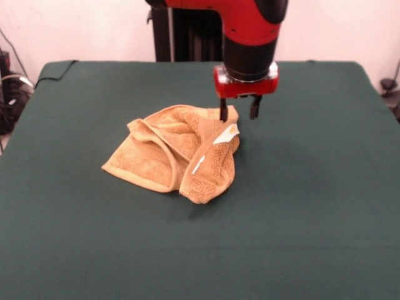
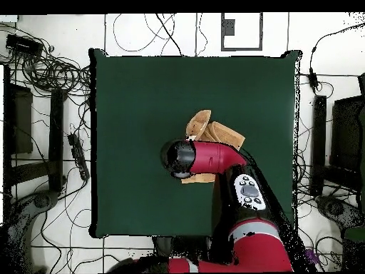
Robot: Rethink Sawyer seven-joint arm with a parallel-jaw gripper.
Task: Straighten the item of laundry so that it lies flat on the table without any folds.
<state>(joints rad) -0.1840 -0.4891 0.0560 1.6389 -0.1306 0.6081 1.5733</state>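
The towel (image 1: 174,152) is nowhere near flat yet: you can see it bunched in a heap near the middle of the bench (image 1: 312,206), with several layers folded over one another, a banded edge curling across the top, and a white label (image 1: 226,134) showing on the flap at the right side of the heap in the front view. All of the spreading is left to do, by my reading. Your hand (image 1: 238,108) hangs at the towel's right edge, near its far corner, its two dark fingers (image 1: 223,110) apart and holding nothing; one finger looks to sit just over or against the cloth near the label, the other beyond the edge over bare bench. From overhead, the arm covers most of the towel (image 2: 214,133).
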